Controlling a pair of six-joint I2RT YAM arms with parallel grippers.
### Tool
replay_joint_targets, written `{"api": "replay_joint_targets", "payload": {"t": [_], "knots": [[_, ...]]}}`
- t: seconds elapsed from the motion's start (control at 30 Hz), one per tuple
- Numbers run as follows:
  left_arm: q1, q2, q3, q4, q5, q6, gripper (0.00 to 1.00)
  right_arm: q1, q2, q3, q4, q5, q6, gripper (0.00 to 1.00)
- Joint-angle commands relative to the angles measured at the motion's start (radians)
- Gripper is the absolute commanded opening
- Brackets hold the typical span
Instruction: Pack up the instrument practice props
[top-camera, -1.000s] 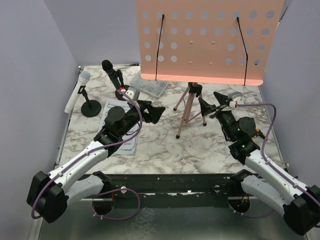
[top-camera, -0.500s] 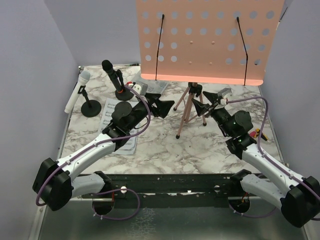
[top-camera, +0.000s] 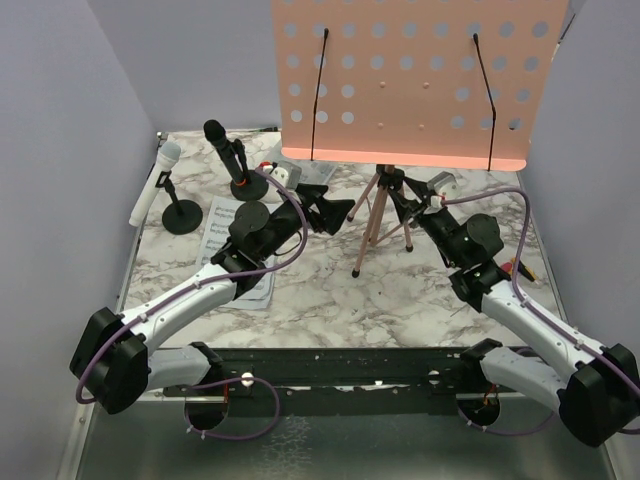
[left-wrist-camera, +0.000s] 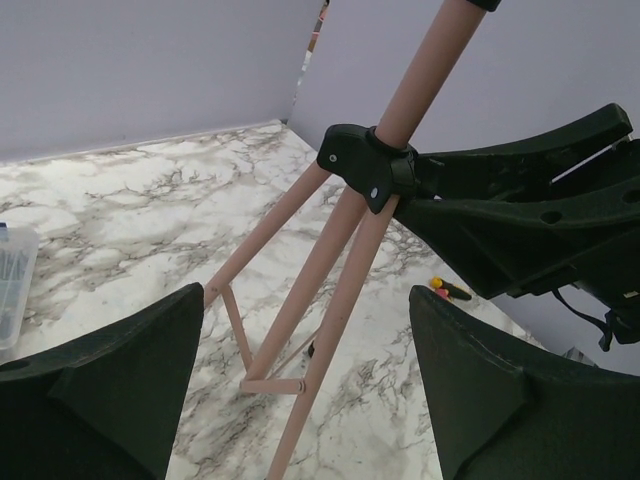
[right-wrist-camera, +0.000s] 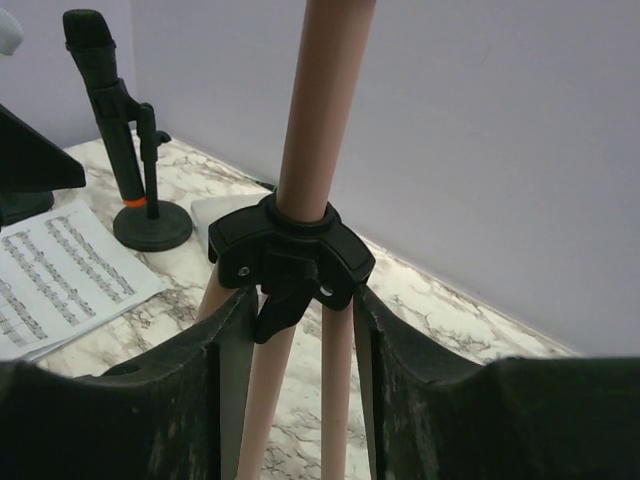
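Note:
The pink perforated music-sheet board (top-camera: 410, 80) stands at the back on its thin pink tripod legs (top-camera: 372, 220). My right gripper (top-camera: 403, 205) is closing around the black knob on the hub (right-wrist-camera: 290, 255), one finger on each side (right-wrist-camera: 300, 380). My left gripper (top-camera: 338, 212) is open and empty, level with the legs from the left; they stand ahead between its fingers (left-wrist-camera: 305, 390). The black microphone (top-camera: 225, 145) and white microphone (top-camera: 160, 175) sit in round-based holders (top-camera: 181, 217). Sheet-music pages (top-camera: 222, 225) lie under my left arm.
A clear plastic box (top-camera: 310, 172) lies behind my left gripper. A small yellow and red item (top-camera: 515, 268) lies on the marble table (top-camera: 320, 290) at the right, also in the left wrist view (left-wrist-camera: 445, 289). Grey walls close in three sides.
Both grippers have moved in towards the tripod. The right one has come up against the hub and narrowed around its black knob. The left one has swung right and stays open.

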Motion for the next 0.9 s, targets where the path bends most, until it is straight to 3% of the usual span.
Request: {"api": "replay_joint_targets", "payload": {"t": [0.0, 0.27, 0.57, 0.87], "knots": [[-0.011, 0.008, 0.020, 0.034, -0.014, 0.010, 0.84, -0.010, 0.021, 0.047, 0.003, -0.029, -0.061, 0.40], [-0.014, 0.005, 0.011, 0.035, -0.013, 0.016, 0.84, -0.011, -0.004, 0.054, -0.100, -0.099, -0.230, 0.23], [-0.015, 0.017, 0.015, 0.059, -0.012, 0.016, 0.84, -0.010, -0.011, 0.060, -0.206, -0.089, -0.555, 0.02], [-0.027, 0.055, 0.006, 0.231, 0.005, 0.060, 0.84, -0.010, 0.006, 0.083, -0.298, -0.097, -0.943, 0.00]]}}
